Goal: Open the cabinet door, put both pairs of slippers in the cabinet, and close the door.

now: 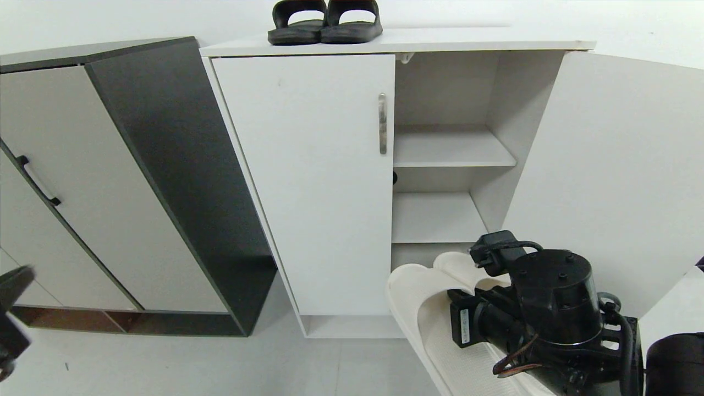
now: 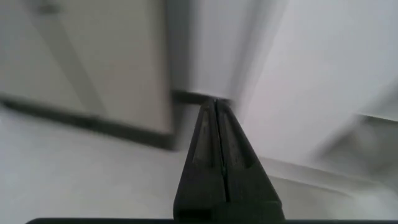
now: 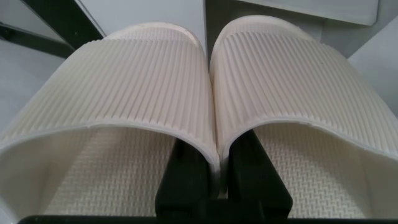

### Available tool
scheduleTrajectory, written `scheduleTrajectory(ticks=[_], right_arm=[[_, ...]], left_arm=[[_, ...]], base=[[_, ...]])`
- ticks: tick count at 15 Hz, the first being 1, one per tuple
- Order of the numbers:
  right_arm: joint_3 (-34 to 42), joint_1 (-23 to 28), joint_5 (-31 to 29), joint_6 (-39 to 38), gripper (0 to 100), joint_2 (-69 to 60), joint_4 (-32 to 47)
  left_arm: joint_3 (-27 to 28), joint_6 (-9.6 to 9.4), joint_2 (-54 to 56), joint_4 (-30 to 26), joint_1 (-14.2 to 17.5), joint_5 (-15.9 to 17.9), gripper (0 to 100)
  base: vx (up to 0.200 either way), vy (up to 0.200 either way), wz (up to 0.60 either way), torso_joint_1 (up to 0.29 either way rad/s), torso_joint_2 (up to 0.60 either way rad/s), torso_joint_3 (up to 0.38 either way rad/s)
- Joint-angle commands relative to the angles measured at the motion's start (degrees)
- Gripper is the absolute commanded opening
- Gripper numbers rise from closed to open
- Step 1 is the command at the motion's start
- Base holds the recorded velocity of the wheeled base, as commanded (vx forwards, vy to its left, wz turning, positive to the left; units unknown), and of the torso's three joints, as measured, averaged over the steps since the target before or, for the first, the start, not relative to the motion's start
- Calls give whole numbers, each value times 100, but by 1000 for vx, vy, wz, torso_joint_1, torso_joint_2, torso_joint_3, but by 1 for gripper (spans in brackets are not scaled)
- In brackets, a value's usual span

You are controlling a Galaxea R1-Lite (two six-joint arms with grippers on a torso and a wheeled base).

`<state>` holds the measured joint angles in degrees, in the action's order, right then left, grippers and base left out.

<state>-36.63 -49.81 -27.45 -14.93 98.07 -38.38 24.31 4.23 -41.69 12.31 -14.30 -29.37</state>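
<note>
- Low in front of the cabinet (image 1: pixel 467 39), at its open right half, the white slippers (image 1: pixel 423 308) hang in my right claw (image 3: pixel 217 183).
- That claw is pinching the pair. Its fingers (image 3: pixel 186 186) sit one in each slipper and press the two inner walls together.
- The pair's long axis runs from the claw towards the cabinet. The toes point at the cabinet's bottom compartment and the heels face back at the claw.
- The two slippers lie side by side and touching, footbeds up.
- They are cream, with broad ribbed straps and a finely patterned footbed.
- The black slippers (image 1: pixel 324 25) sit on the cabinet's top, above the left door (image 1: pixel 308 181), which is shut. They touch each other, with heels at the front edge and toes towards the wall.
- The right door (image 1: pixel 616 165) stands swung wide, showing the shelves (image 1: pixel 451 149).
- My left claw (image 2: pixel 216 112) is pressed together with nothing in it. It sits well left of the cabinet, by the dark cabinet (image 1: pixel 181 181).
</note>
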Motion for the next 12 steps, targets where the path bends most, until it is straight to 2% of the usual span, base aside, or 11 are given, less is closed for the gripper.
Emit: scheduleTrajectory(ticks=[1, 2, 3, 4, 6, 7, 8, 10, 11, 12], right_arm=[[7, 15, 3, -1, 0, 19, -3], [-2, 15, 3, -1, 0, 36, -3], [-2, 24, 12, -1, 0, 45, -12], [7, 24, 12, -1, 0, 28, -12], [33, 42, 21, -10, 0, 1, -21], [51, 33, 21, -10, 0, 1, -30], [60, 42, 21, -10, 0, 1, -30], [77, 33, 21, -10, 0, -8, -38], [77, 33, 21, -10, 0, -25, -38], [77, 24, 30, -1, 0, -51, -38]], left_arm=[[-1569, -361, 2710, -845, 1140, -183, 0], [-1710, -458, 3150, -1161, 1140, 89, 0], [-1780, -520, 3536, -1460, 1140, 511, 0], [-1912, -739, 3809, -1609, 1184, 1029, 0], [-2299, -827, 3844, -1258, 1263, 2128, 0], [-2378, -810, 3844, -985, 1263, 2735, 0], [-2413, -819, 3879, -950, 1289, 3077, 0], [-2404, -1003, 4134, -1293, 1412, 3350, 0], [-2431, -1073, 4152, -1179, 1421, 3385, 0], [-2422, -1047, 4152, -1196, 1421, 3376, 0]], base=[[0, 0, 0, 0, 0, 0], [0, 0, 0, 0, 0, 0], [0, 0, 0, 0, 0, 0], [0, 0, 0, 0, 0, 0], [0, 0, 0, 0, 0, 0], [0, 0, 0, 0, 0, 0], [0, 0, 0, 0, 0, 0], [0, 0, 0, 0, 0, 0], [0, 0, 0, 0, 0, 0], [0, 0, 0, 0, 0, 0]])
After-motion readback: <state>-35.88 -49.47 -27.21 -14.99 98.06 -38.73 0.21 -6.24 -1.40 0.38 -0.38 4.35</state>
